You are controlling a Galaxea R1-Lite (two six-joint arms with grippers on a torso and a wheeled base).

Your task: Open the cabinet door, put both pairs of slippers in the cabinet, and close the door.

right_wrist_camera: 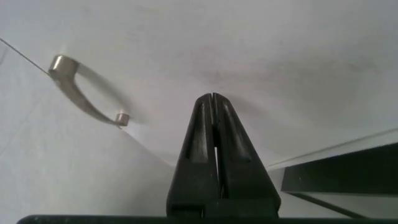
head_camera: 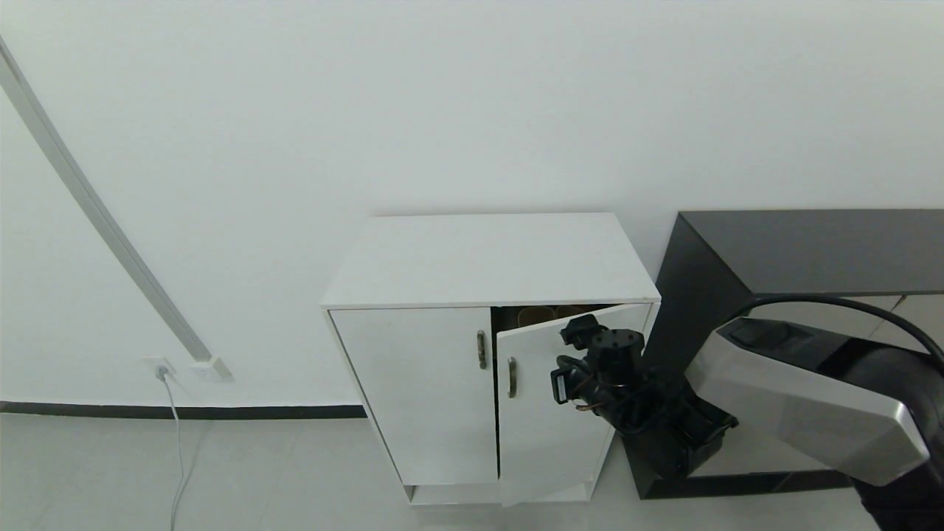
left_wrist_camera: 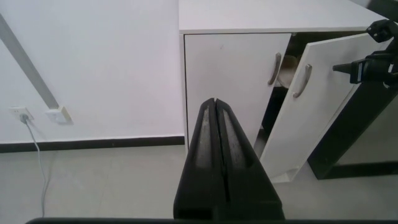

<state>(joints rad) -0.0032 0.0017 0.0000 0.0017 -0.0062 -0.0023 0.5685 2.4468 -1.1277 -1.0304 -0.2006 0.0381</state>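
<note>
The white cabinet [head_camera: 487, 258] stands against the wall. Its left door [head_camera: 420, 391] is closed and its right door [head_camera: 542, 435] hangs a little ajar, with tan shapes [head_camera: 538, 314] in the dark gap at the top. My right gripper [head_camera: 558, 385] is shut, its tip against the right door's face [right_wrist_camera: 261, 56] just beside the metal handle [right_wrist_camera: 87, 93]. My left gripper [left_wrist_camera: 214, 102] is shut and holds nothing, hanging over the floor in front of the cabinet [left_wrist_camera: 273, 15], well short of the ajar door [left_wrist_camera: 311, 112].
A black low cabinet [head_camera: 774, 251] adjoins the white one on the right. On the left wall are a slanted cable duct [head_camera: 88, 199] and a socket [head_camera: 158, 366] with a cable running to the floor. Bare grey floor [head_camera: 243, 472] lies in front.
</note>
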